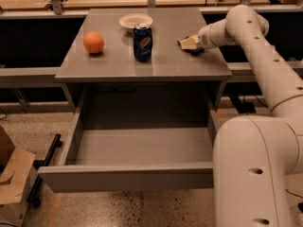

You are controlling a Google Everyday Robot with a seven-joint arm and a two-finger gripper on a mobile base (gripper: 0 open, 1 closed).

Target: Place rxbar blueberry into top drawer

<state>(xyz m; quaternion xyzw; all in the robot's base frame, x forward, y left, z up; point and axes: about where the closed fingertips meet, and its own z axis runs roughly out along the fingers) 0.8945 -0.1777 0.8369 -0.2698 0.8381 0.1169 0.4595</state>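
Observation:
The top drawer is pulled wide open below the grey tabletop, and its inside shows nothing in it. My gripper is low over the right back part of the tabletop, pointing left. A small dark flat thing, likely the rxbar blueberry, shows just under and behind the gripper, mostly hidden by it. I cannot tell whether the gripper touches it.
A blue Pepsi can stands mid-table, left of the gripper. A white bowl sits behind the can and an orange lies at the left. My arm's large white body covers the drawer's right front corner. A cardboard box is on the floor at the left.

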